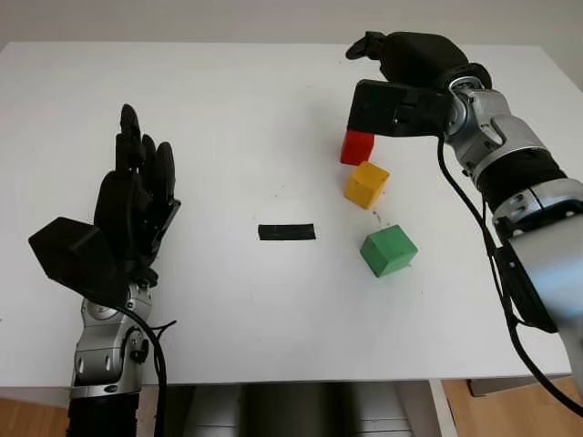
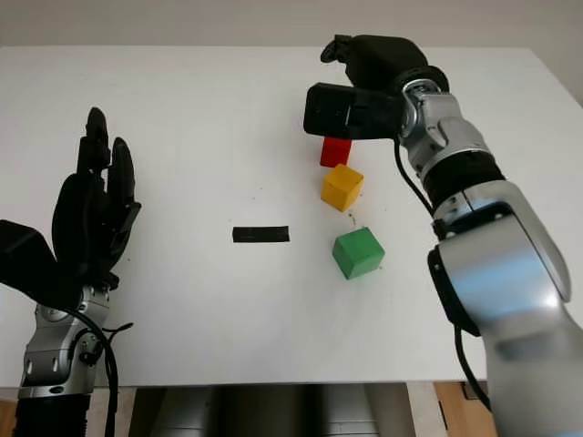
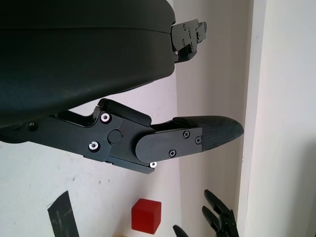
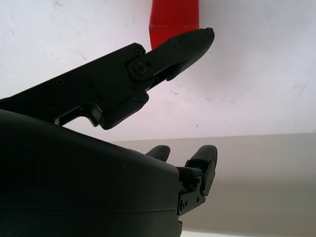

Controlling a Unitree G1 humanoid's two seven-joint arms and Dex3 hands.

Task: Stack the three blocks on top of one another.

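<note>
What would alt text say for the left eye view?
The right robot hand hovers open above a red block on a white table, with a yellow block and green block nearby. The left robot hand is open at the left.

Head stereo eyes look down at the table (image 1: 228, 109); wrist cameras (very close) hug each hand.

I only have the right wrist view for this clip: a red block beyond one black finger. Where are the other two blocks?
Observer: The yellow block sits on the table just nearer the robot than the red block; the green block lies nearer still, apart from both.
Operator: Anything stacked yet?
Observer: No, all three stand singly on the white table.
Operator: Is the right hand holding the red one?
Observer: No, the right hand hovers over it, holding nothing.
Operator: And the left hand?
Observer: The left hand is open, over the table's left side, beyond a black tape strip.
</note>
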